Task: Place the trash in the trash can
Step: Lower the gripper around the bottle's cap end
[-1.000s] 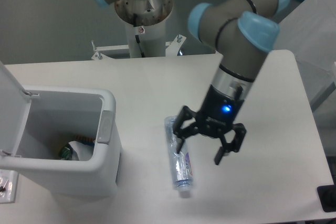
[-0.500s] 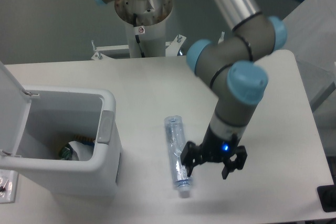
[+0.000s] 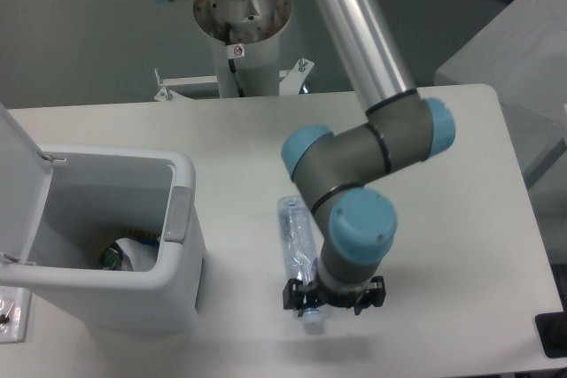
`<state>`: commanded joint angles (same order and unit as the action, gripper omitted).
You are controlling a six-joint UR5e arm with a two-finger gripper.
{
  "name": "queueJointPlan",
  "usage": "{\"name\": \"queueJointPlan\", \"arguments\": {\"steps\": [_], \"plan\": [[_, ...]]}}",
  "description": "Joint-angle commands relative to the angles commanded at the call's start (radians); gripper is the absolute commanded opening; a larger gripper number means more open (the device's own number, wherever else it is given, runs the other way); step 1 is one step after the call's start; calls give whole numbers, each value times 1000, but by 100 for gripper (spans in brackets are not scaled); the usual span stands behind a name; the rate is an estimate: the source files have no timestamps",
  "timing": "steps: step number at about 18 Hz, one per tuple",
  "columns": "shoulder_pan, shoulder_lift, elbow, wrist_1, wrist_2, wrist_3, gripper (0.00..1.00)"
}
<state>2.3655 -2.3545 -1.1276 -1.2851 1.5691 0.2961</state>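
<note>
At the left, the trash can is seen with its lid raised and cut off by the frame edge; the wrapper inside is half hidden. The bottle lies on the table, its cap end covered by the gripper. The fingers do not clasp it.

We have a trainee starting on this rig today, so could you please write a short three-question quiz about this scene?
1. True or false: the bottle lies on the table.
2. Which end of the bottle is the gripper over: A) the cap end, B) the far end?
3. What state is the bin lid in?

Key: 1. True. 2. A. 3. Open, with trash already visible inside.
</note>
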Motion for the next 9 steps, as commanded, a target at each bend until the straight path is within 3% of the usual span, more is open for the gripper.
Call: {"name": "queueJointPlan", "arguments": {"steps": [9], "plan": [[-37,-37,6,-22,80,-20,100]]}}
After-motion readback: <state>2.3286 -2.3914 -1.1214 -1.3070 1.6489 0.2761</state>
